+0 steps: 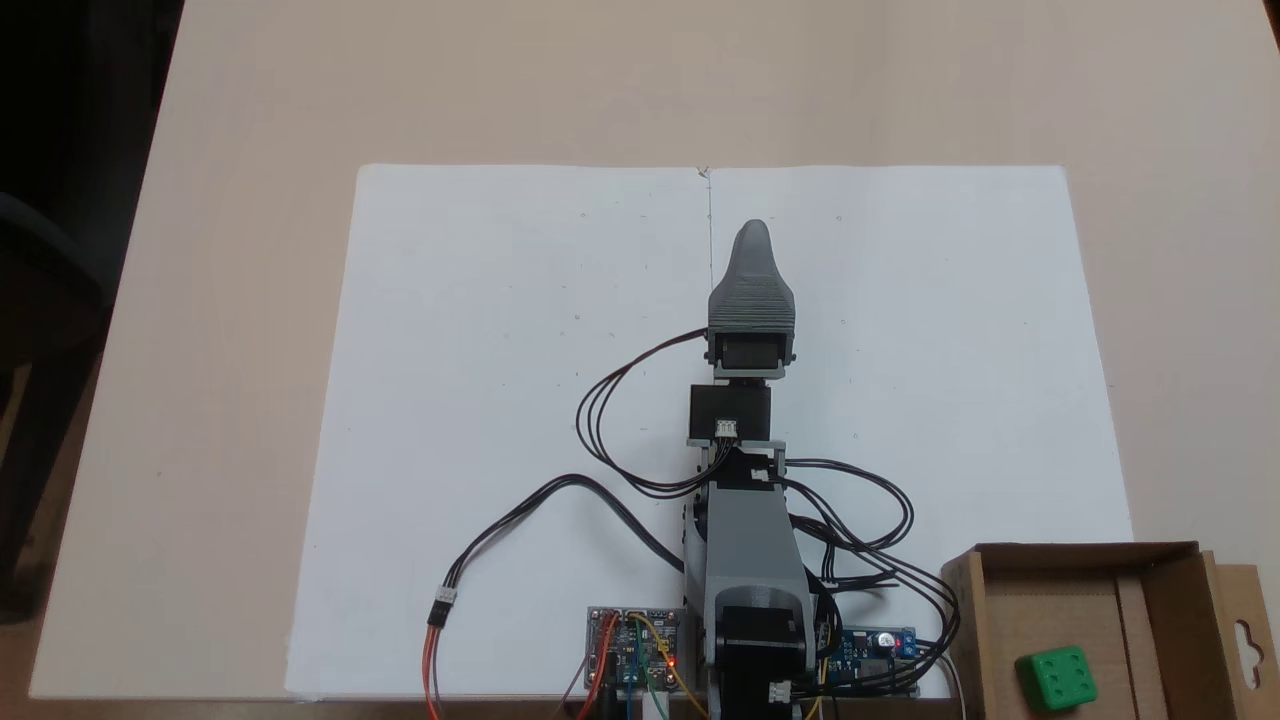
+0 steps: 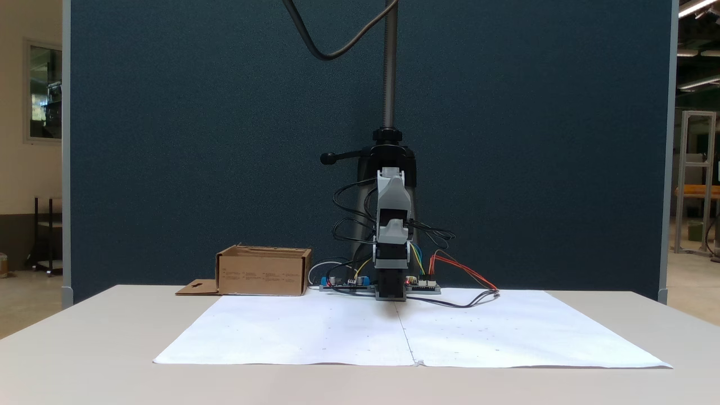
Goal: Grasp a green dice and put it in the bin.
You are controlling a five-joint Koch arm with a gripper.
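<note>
Green against brown: the dice lies inside the bin, on the cardboard floor near the left wall as the fixed view from above shows it, a six-pip face turned up. The bin sits at the lower right of that view, just right of the arm's base, its flap with the hang-hole folded out to the right. In the fixed view from the front, the bin stands left of the arm at the far edge of the paper, flap flat on the table to its left; the dice is hidden by the walls there.

The arm is folded over its base. From above, the grey upper link runs up the picture from the base, then the black servo block, and the gripper reaches out along the seam between the two white sheets. The jaws lie one over the other, so only a single tapered tip shows; whether they are apart or together cannot be told. Nothing is seen between them.

From the front the arm stands upright and narrow, centred on the seam. Black cables loop on both sides. Circuit boards flank the base.
</note>
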